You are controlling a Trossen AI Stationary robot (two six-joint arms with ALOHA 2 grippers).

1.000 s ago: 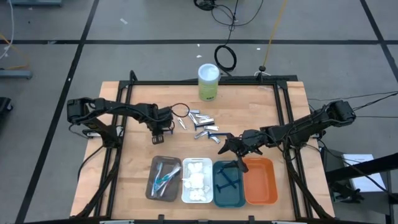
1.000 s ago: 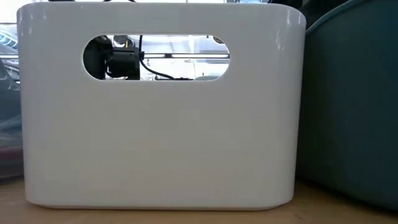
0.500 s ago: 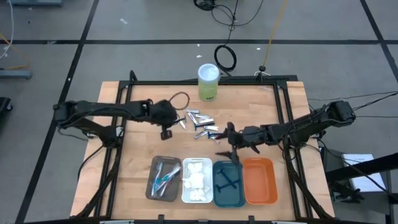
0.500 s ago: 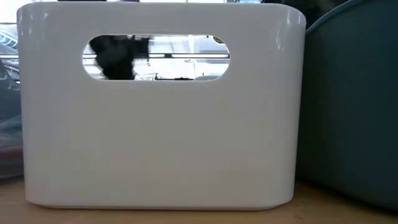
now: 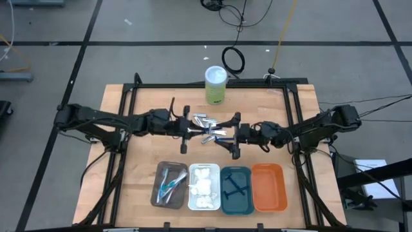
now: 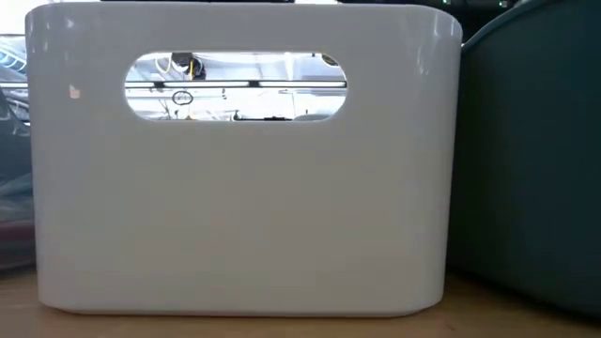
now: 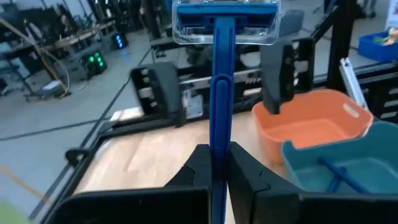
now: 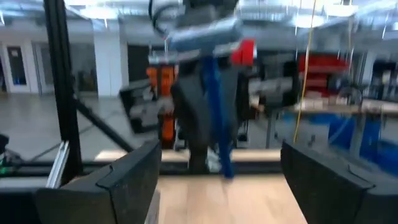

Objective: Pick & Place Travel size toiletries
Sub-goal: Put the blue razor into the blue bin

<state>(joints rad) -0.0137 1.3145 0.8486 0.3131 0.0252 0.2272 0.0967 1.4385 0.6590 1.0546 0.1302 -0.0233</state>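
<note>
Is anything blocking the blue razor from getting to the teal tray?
The left gripper holds the blue razor. The open right gripper faces it, between it and the teal tray. Nothing else visible blocks it.

Dark arms — matte black hands [image 7: 219, 171].

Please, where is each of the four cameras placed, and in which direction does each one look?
High view: above the table, facing straight down; both arms show, left gripper and right gripper meeting mid-table.
Low view: at table-top height, facing the white tray wall; no arm visible.
Left wrist view: on the left arm, facing forward past its fingers, shut on a blue razor.
Right wrist view: on the right arm, facing forward between its open fingers.
Shared: both wrist views show that razor; the right also sees the left gripper.
</note>
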